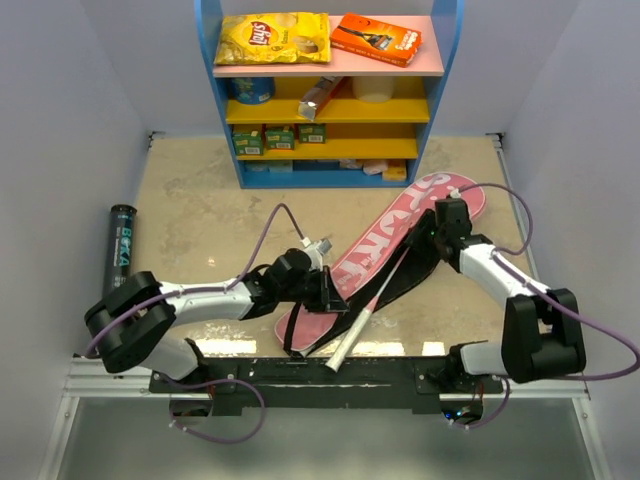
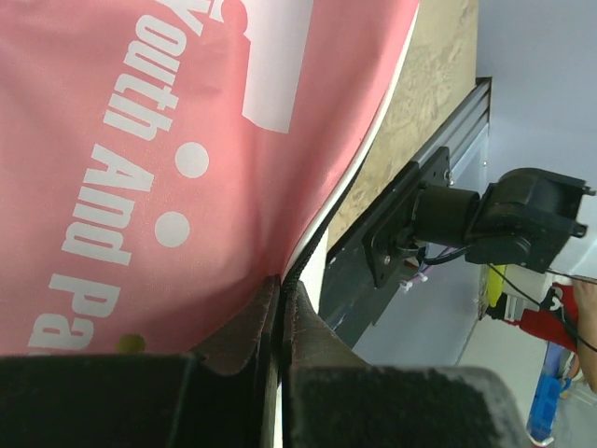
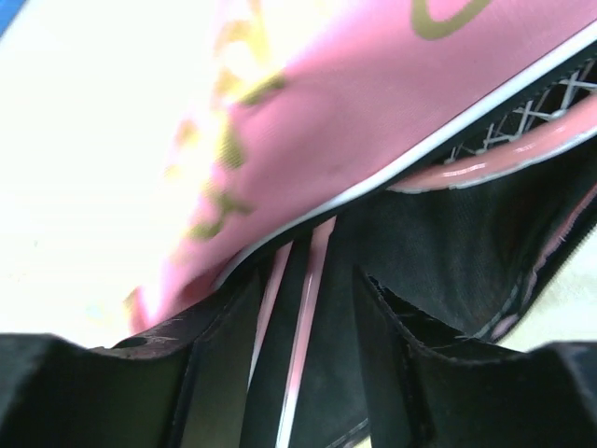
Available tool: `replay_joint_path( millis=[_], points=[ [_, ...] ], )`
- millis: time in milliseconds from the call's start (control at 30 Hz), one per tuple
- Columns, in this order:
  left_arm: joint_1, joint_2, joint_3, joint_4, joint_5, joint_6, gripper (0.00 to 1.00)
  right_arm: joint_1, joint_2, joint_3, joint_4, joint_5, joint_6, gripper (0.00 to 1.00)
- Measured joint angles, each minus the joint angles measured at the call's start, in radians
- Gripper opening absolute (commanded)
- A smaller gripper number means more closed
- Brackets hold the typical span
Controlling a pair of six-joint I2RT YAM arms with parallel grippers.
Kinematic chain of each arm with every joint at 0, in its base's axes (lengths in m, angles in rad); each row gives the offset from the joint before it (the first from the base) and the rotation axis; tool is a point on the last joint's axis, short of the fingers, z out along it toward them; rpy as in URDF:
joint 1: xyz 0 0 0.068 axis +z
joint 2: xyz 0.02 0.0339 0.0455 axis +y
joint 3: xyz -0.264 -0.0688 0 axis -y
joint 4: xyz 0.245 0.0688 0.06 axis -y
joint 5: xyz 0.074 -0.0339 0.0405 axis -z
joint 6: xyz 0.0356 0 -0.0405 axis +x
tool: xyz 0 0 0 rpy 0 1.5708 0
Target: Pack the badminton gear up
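Left gripper [image 1: 326,290] is clamped shut on the black piped edge of the pink racket-shaped fabric bag [image 1: 385,235], down near its narrow end. In the left wrist view the two fingers pinch that trim with no gap, and pink cloth with white lettering fills most of the rest.

Right gripper [image 1: 438,232] sits at the bag's wide end, right at the open black-lined side. Its fingers stand apart with nothing clamped. The thin pink-and-white racket shafts [image 3: 303,308] show in the gap between them, and a bit of strung racket head [image 3: 522,121] peeks out under the pink flap.

The bag lies diagonally across the beige stone-look table [image 1: 200,210], with a white racket handle [image 1: 348,340] poking out of its side toward the near edge. The long black tube [image 1: 120,248] lies alone by the table's left edge, well apart from the bag.

Yellow crisp packet [image 1: 272,38] and flat orange box [image 1: 376,38] are on top of the blue shelf unit [image 1: 209,90] at the back.
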Motion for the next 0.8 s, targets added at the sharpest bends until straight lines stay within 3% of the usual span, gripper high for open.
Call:
replay_joint_path(
  millis=[267, 567, 800],
  points=[
    [0.000, 0.068, 0.021, 0.018, 0.039, 0.002, 0.00, -0.004, -0.180, -0.047, -0.098, -0.041, -0.068, 0.50],
    [-0.001, 0.086, 0.041, 0.025, 0.069, 0.003, 0.00, 0.003, -0.420, -0.203, -0.190, -0.232, -0.083, 0.47],
    [-0.001, 0.086, 0.045, 0.030, 0.075, 0.002, 0.00, 0.058, -0.460, -0.354, -0.170, -0.340, -0.038, 0.40]
  ],
)
